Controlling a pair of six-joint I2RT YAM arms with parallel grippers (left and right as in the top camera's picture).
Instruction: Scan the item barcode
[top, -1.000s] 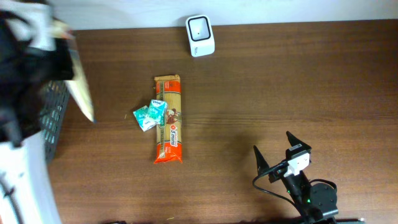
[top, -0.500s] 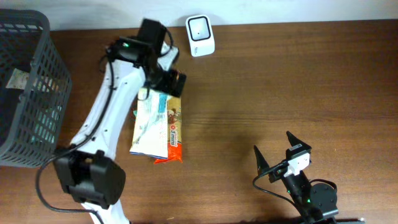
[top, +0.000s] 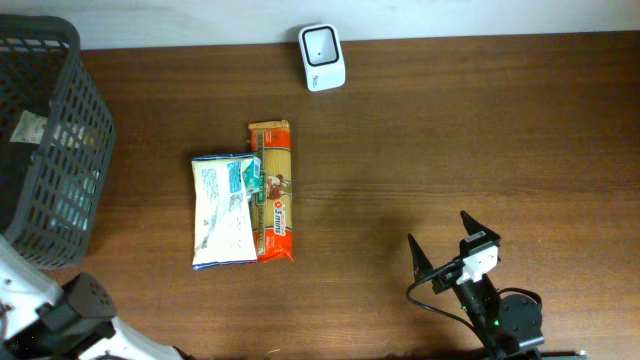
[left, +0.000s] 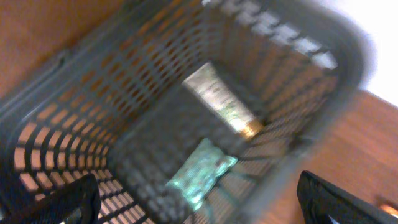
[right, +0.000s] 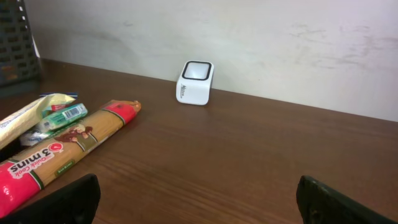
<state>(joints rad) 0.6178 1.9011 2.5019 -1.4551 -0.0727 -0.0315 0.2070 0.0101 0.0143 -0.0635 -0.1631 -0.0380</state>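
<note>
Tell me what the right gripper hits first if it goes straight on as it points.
Probably the white scanner by the wall: it sits almost dead ahead of the right gripper, only bare table between. The spaghetti pack lies off to the left.

The overhead camera looks straight down on the whole table (top: 450, 130), the wall (top: 450, 15) along its top edge. The left wrist camera hangs close over the basket (left: 93, 93), peering in, blurred. The right wrist camera sits low, facing the wall across the tabletop; it shares the scanner (right: 195, 82) and pasta packet (right: 62, 152) with overhead, which also shows the basket.
</note>
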